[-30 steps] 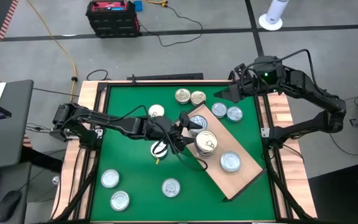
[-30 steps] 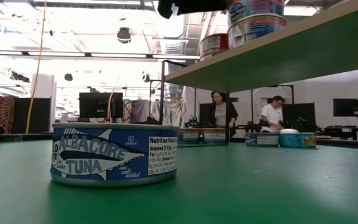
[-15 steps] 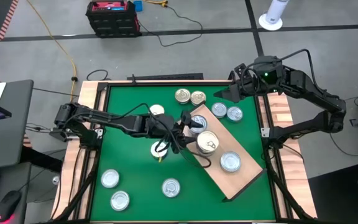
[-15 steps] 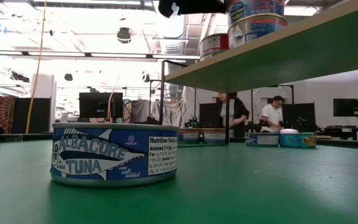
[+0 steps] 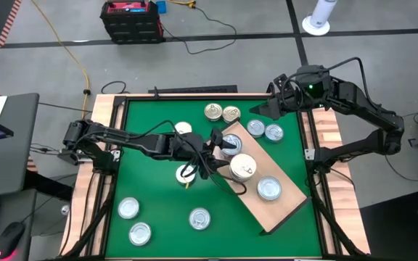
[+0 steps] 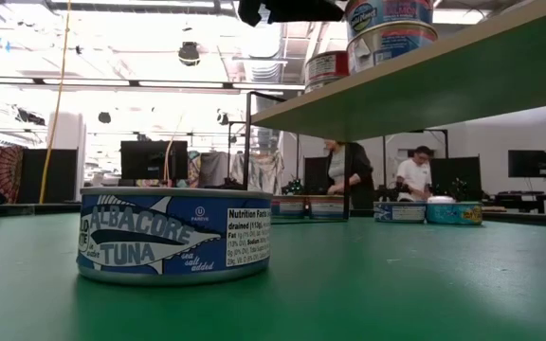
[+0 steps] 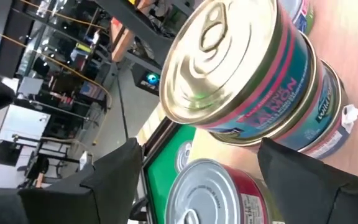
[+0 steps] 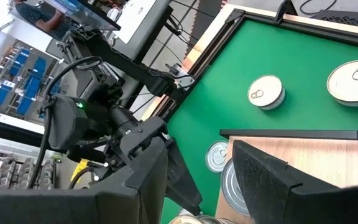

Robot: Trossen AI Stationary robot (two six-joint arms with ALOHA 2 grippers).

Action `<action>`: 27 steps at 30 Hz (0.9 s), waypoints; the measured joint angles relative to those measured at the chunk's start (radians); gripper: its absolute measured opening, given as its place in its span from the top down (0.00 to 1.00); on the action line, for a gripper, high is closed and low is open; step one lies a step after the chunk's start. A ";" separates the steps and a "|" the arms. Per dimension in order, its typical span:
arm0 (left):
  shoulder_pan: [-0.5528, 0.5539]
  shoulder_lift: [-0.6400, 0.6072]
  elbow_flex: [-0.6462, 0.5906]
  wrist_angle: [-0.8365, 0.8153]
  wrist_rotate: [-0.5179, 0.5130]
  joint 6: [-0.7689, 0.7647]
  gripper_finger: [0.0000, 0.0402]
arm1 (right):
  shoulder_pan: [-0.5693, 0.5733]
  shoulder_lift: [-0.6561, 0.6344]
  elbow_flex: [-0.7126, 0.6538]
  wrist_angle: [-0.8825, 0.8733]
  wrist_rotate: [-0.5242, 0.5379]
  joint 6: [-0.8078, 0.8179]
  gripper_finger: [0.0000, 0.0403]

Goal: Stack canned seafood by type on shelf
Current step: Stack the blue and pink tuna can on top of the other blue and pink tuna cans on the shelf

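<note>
My left gripper (image 5: 218,143) (image 7: 201,152) reaches over the far-left end of the light-wood shelf (image 5: 289,206) and is open. Its fingers stand on either side of a silver-lidded tin with a red label (image 7: 219,193) (image 5: 231,143) that sits on another tin on the shelf. Just beyond is a stack of three tins with a gold lid (image 7: 241,68) (image 5: 243,167). Another silver-lidded tin (image 5: 268,189) rests farther along the shelf. My right gripper (image 5: 265,109) (image 8: 197,186) hovers open and empty above the table's far right corner. My left gripper has a finger on each side of the red-labelled tin (image 7: 253,205), coming in level from the table's left. I cannot tell whether either finger (image 7: 309,180) touches the tin's wall. The tin stands upright on another tin.
Loose tins lie on the green mat: four near the far edge (image 5: 212,111) (image 5: 273,132), two left of the shelf (image 5: 183,129) (image 5: 186,172), three near the front left (image 5: 128,208) (image 5: 199,217). A blue tuna tin (image 6: 173,235) fills the low view. People stand in the room beyond.
My left arm and the gold-lidded tin have moved slightly. A person in the room behind the table has turned and stepped a little to the right.
</note>
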 joint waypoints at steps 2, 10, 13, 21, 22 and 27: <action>0.002 0.000 0.000 -0.001 -0.013 0.013 0.23 | 0.000 0.000 0.000 0.000 0.000 0.000 0.49; 0.003 -0.102 -0.002 -0.087 -0.018 -0.108 0.23 | 0.000 -0.026 0.000 -0.037 -0.001 -0.017 0.49; 0.002 -0.170 -0.002 -0.218 0.003 -0.269 0.23 | 0.000 -0.051 0.000 -0.055 0.003 -0.024 0.49; -0.010 -0.287 -0.015 -0.764 0.019 -0.948 0.23 | 0.000 -0.088 0.000 -0.076 0.078 -0.050 0.49; -0.007 -0.298 -0.032 -0.823 0.018 -0.996 0.24 | 0.000 -0.088 0.000 -0.076 0.082 -0.056 0.49; 0.059 -0.387 -0.202 -0.840 0.065 -1.131 0.28 | -0.005 -0.073 0.000 -0.073 0.100 -0.102 0.49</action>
